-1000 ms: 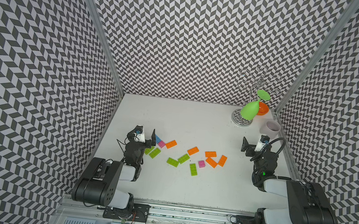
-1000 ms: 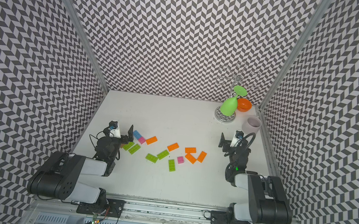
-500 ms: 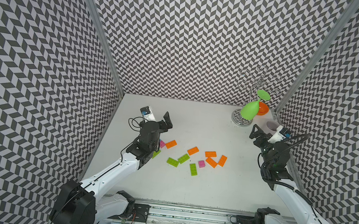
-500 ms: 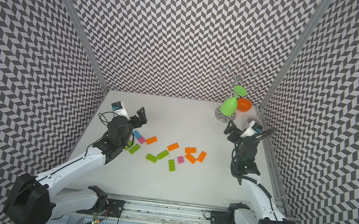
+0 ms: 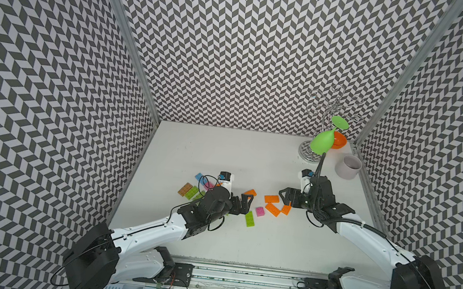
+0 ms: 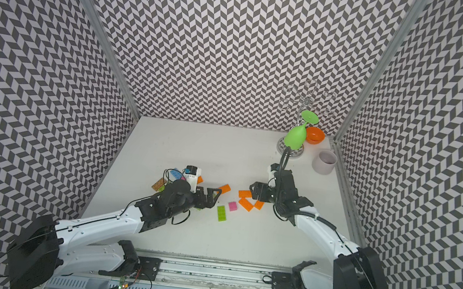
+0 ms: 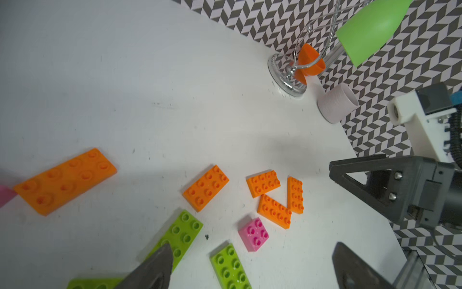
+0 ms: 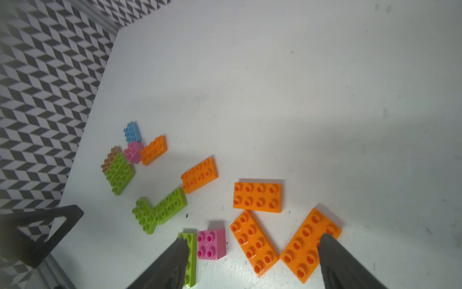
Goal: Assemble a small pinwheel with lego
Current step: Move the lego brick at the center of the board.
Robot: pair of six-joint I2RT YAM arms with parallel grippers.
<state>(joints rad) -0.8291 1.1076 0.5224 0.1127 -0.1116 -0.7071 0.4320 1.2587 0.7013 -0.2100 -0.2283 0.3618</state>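
Left tool (image 5: 244, 203), jaws wide apart, and right tool (image 5: 286, 198), jaws apart too, have both swung out from the near edge over the lego (image 5: 272, 198), which lies loose in the middle of the surface (image 5: 223, 150). Nothing is gripped or joined yet, though picking looks ready to begin.

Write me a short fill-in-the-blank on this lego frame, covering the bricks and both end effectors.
1. Across the table there are ___ pink square bricks.
2. The three oblong bricks clustered right beside the right end effector are all coloured ___.
3. The left end effector and the right end effector both have their jaws ___, with no brick held.

Missing words: two; orange; open.
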